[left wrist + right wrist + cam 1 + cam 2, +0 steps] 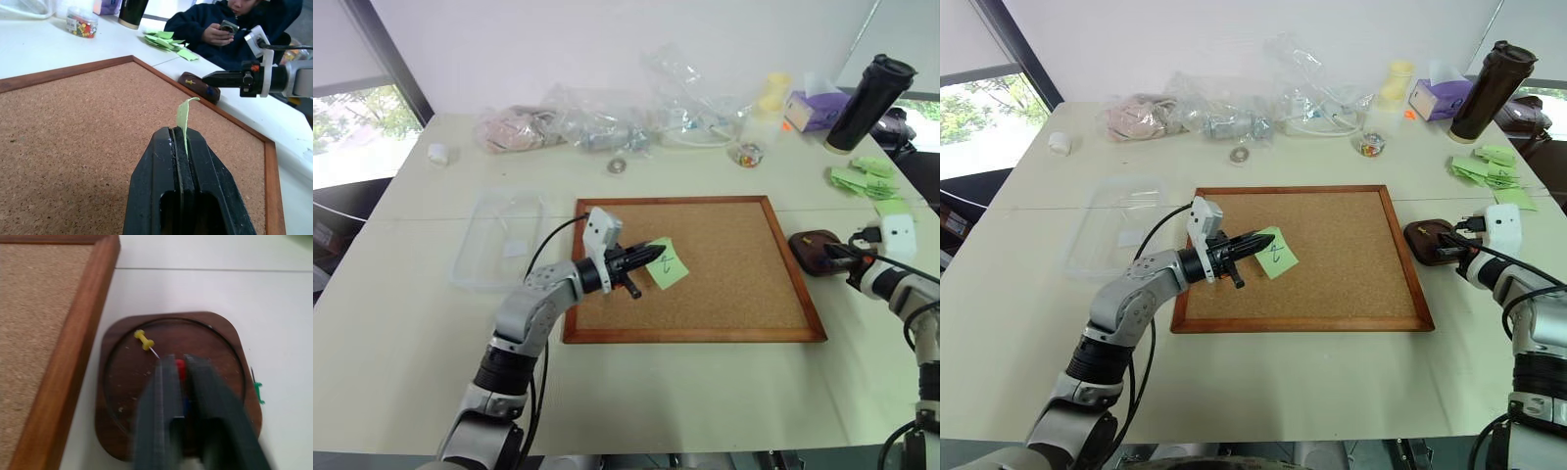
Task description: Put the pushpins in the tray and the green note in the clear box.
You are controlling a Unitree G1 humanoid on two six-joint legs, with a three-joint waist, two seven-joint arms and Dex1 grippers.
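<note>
The left gripper, jaws clamped on the small light-green square note above the wood-framed cork board, grips only an edge; the paper could slip free before reaching the clear plastic box. Farther right, the right gripper, jaws parting around a red pushpin over the dark brown tray beside a yellow pushpin, might bounce it out.

Both eye views look down from the head over the surface, sharing the cork board. The left wrist view skims that board toward two o'clock; the right wrist view hangs close above the tray.

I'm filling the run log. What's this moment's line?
left gripper: shut on note above board | right gripper: red pin between fingers, over tray | yellow pin in tray
</note>
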